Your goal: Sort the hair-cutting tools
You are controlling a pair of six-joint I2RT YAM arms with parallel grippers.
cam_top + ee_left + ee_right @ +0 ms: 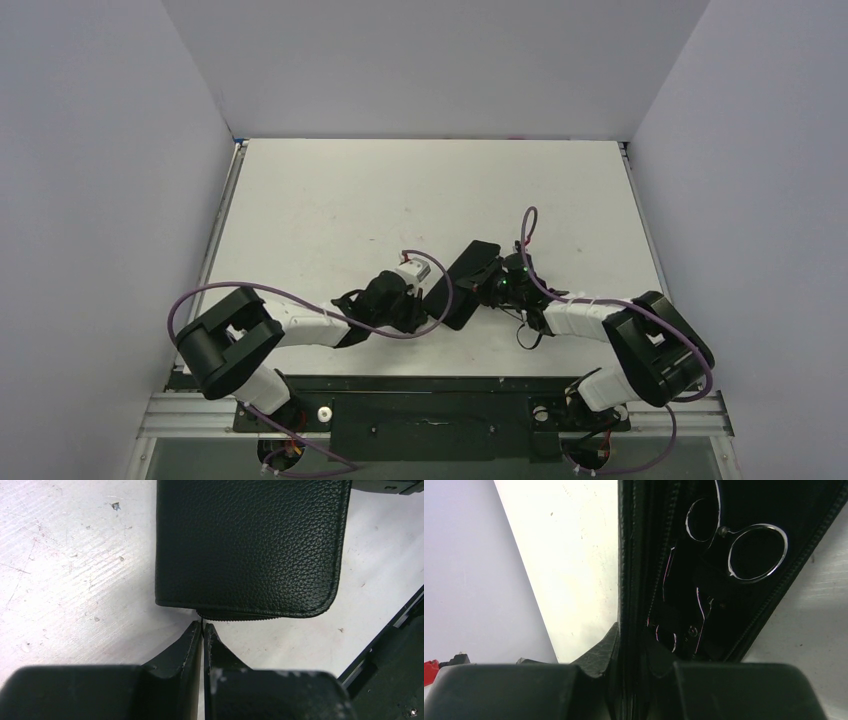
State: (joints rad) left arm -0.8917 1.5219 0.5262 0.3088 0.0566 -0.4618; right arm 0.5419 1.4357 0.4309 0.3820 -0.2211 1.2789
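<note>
A flat black zip case lies at the table's middle, partly open, with one cover raised. In the right wrist view, thin silver scissors with two finger rings lie inside the dark interior. My right gripper is shut on the edge of the raised cover, one finger on each side. My left gripper is shut at the case's zipped near edge. A thin dark zip tab runs in between its fingertips. In the top view the two grippers, left and right, flank the case.
The white table is walled in at the back and on both sides. A black rail runs along its near edge, close to the case's corner. Purple cables loop beside both arms.
</note>
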